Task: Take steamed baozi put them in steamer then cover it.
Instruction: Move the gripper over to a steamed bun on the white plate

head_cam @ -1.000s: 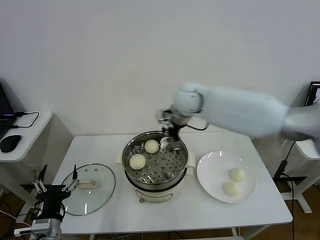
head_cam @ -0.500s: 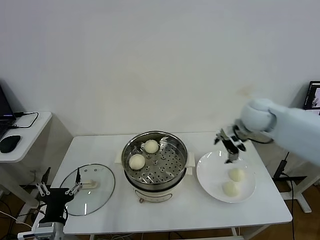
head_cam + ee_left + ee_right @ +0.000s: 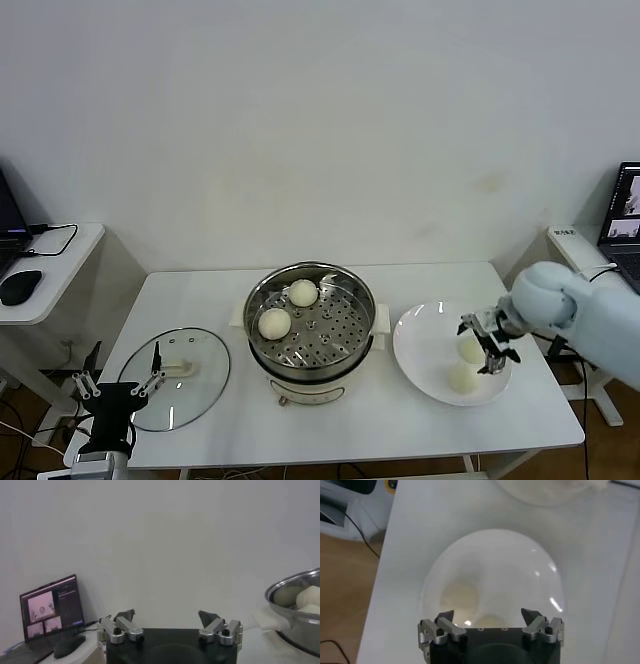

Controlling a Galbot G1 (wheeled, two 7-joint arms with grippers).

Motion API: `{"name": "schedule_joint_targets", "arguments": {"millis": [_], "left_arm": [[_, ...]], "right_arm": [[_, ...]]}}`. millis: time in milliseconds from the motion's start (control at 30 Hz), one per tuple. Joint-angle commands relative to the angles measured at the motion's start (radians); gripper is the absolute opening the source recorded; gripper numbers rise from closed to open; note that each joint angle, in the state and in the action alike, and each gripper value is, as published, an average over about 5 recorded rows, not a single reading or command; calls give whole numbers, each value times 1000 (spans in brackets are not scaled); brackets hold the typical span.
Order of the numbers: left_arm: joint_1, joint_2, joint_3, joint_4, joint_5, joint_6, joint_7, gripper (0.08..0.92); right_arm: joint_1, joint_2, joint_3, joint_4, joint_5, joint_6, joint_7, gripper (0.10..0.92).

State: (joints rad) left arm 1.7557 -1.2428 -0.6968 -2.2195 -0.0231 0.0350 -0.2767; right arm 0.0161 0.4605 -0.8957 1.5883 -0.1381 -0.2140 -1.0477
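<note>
So the desk fills the lower frame. Steamer sits dead center, round, mouth facing up, two steamed baozi inside at its upper left. Plate at right holds two more. Right end effector, fingers apart, has swung from the steamer over to the plate. Left end effector, lower left, also spread.

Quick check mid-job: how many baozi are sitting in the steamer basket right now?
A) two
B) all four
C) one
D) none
A: the head view shows two baozi on the perforated floor of the steamer, while the other two still lie on the white plate, where the open right tool hovers over them.
</note>
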Motion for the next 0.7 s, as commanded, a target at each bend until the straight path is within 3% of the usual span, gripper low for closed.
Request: {"name": "schedule_joint_targets", "arguments": {"millis": [33, 533, 700], "left_arm": [[2, 0, -2, 3, 2, 0, 0, 823], [-9, 3, -10, 25, -3, -1, -1, 823], [-12, 2, -7, 29, -3, -1, -1, 823]], "right_arm": [[-199, 22, 121, -68, -62, 11, 40, 823], [-213, 103, 135, -142, -73, -5, 47, 819], [-211, 110, 131, -149, -72, -14, 37, 764]]}}
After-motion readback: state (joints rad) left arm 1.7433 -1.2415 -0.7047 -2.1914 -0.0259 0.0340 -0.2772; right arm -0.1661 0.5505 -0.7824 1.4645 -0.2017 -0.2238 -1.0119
